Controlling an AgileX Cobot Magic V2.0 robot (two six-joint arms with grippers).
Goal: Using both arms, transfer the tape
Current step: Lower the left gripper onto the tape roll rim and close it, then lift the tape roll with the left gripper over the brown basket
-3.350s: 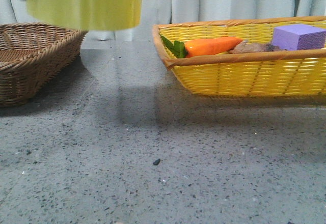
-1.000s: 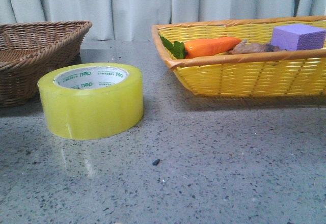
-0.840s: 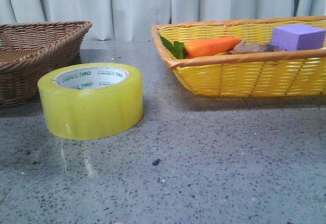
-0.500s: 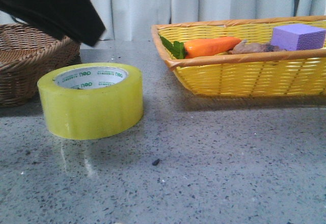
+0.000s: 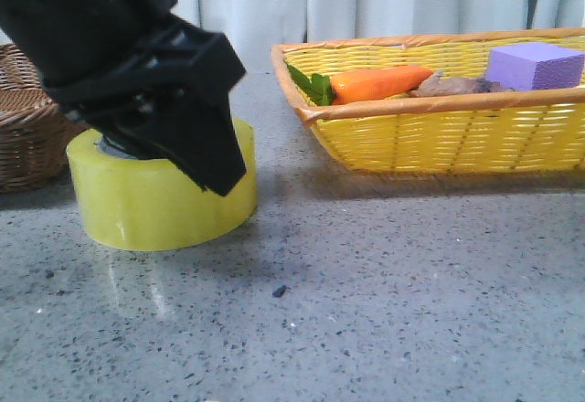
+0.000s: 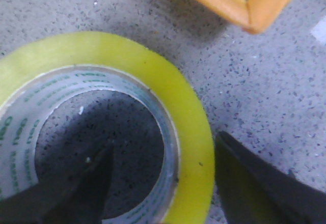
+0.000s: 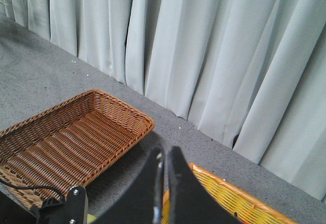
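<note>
The yellow-green tape lies flat on the grey table, left of centre, its white core facing up. My left gripper is down on it and open. In the left wrist view the roll fills the frame: one finger is inside the core and the other finger is outside, with the roll's wall between them and a gap on each side. My right gripper is shut and empty, held high above the table. It does not show in the front view.
A brown wicker basket stands just left of the tape and also shows in the right wrist view. A yellow basket at the right holds a carrot and a purple foam block. Its orange rim corner lies near the tape.
The tape, held in the air earlier, has since lain on the table unmoved. My left gripper has come down from the upper left onto the roll.
</note>
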